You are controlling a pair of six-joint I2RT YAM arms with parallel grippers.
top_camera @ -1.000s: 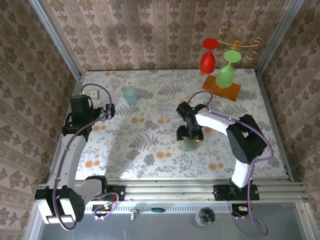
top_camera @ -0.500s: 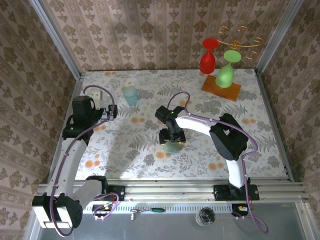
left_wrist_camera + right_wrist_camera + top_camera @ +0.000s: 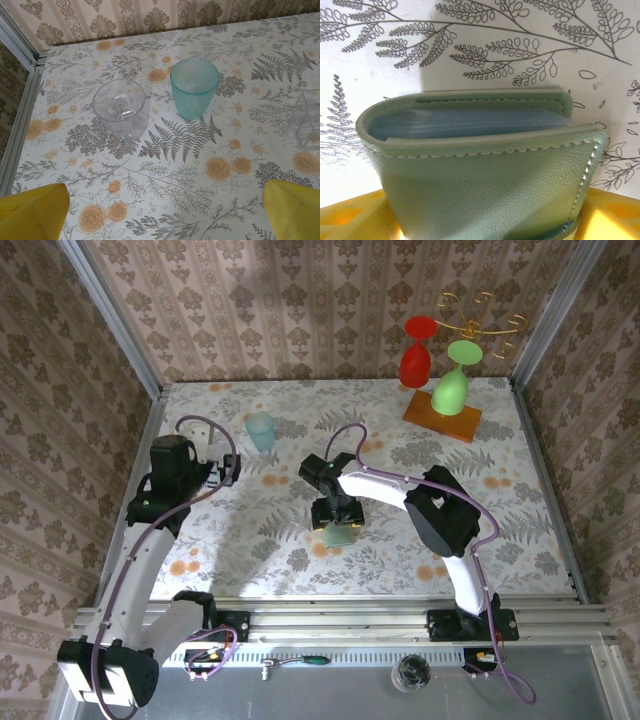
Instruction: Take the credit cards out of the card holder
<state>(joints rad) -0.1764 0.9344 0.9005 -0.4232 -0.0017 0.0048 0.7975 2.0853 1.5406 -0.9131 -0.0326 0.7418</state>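
The card holder (image 3: 340, 533) is a grey-green folded wallet, held just above the table's middle by my right gripper (image 3: 337, 518). In the right wrist view the card holder (image 3: 480, 180) sits folded between the yellow fingers (image 3: 350, 217), which are at its two sides. A bluish stack of thin edges (image 3: 470, 124) shows between its panels; I cannot tell whether these are the credit cards. My left gripper (image 3: 226, 468) hovers at the table's left, open, and in its wrist view the left gripper (image 3: 165, 212) has only tablecloth between its yellow fingertips (image 3: 32, 210).
A teal cup (image 3: 194, 87) and a clear cup (image 3: 121, 107) stand ahead of the left gripper, with a clear plastic box (image 3: 310, 120) to their right. The teal cup (image 3: 261, 430) is at the back left. Red (image 3: 416, 358) and green (image 3: 452, 385) glasses stand at the back right.
My right gripper has carried the card holder leftward, from right of centre to the table's middle. The left arm has shifted slightly to the right, still open.
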